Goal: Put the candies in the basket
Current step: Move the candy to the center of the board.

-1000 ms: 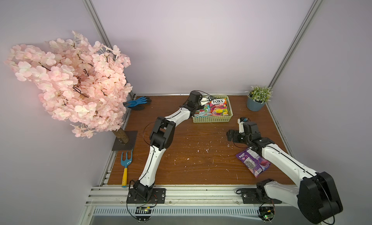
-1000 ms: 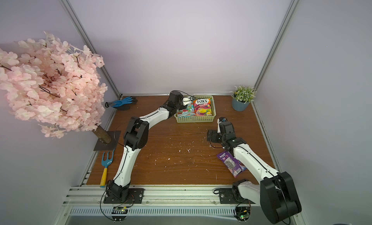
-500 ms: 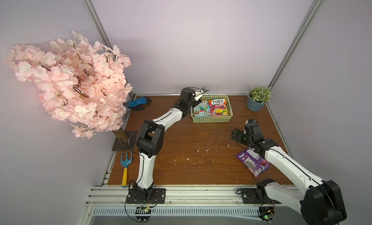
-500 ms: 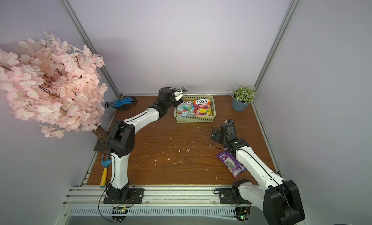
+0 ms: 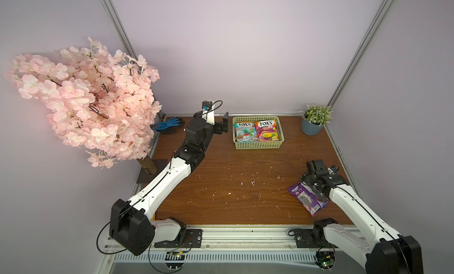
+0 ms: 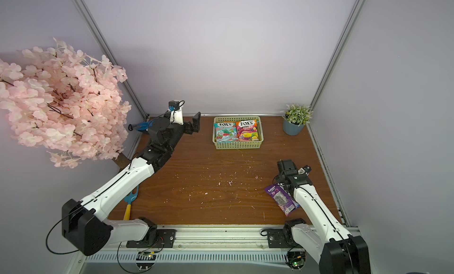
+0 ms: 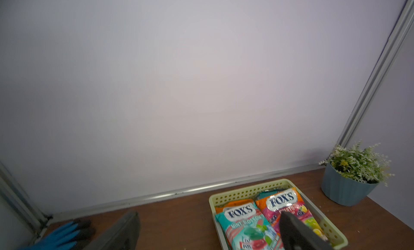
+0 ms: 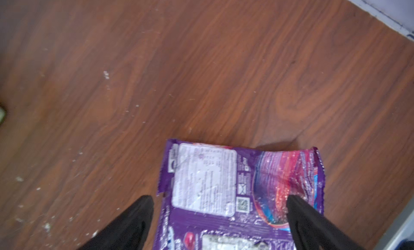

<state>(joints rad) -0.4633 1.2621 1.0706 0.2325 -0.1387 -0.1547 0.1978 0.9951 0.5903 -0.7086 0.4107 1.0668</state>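
The far basket (image 5: 258,144) holds a teal bag (image 5: 244,132) and an orange bag (image 5: 266,130). Left gripper (image 7: 208,215) and right gripper (image 8: 219,199) both gape wide.

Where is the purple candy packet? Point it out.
In both top views the purple candy packet lies on the table near its right front corner, beneath the open right hand, well apart from the basket at the back.

1. Brown wood-grain table (image 5: 221,177), dotted with white crumbs (image 5: 245,182).
2. Far edge: lattice basket (image 5: 258,145) near the middle, potted plant (image 5: 310,128) in the right corner, blue glove (image 5: 167,124) in the left corner.
3. Left edge: dark tree base (image 5: 145,178) and, nearer, a blue-and-yellow garden fork (image 6: 130,201).
4. Near right: purple candy packaging (image 5: 304,196), lying flat — one bag or two, unclear.
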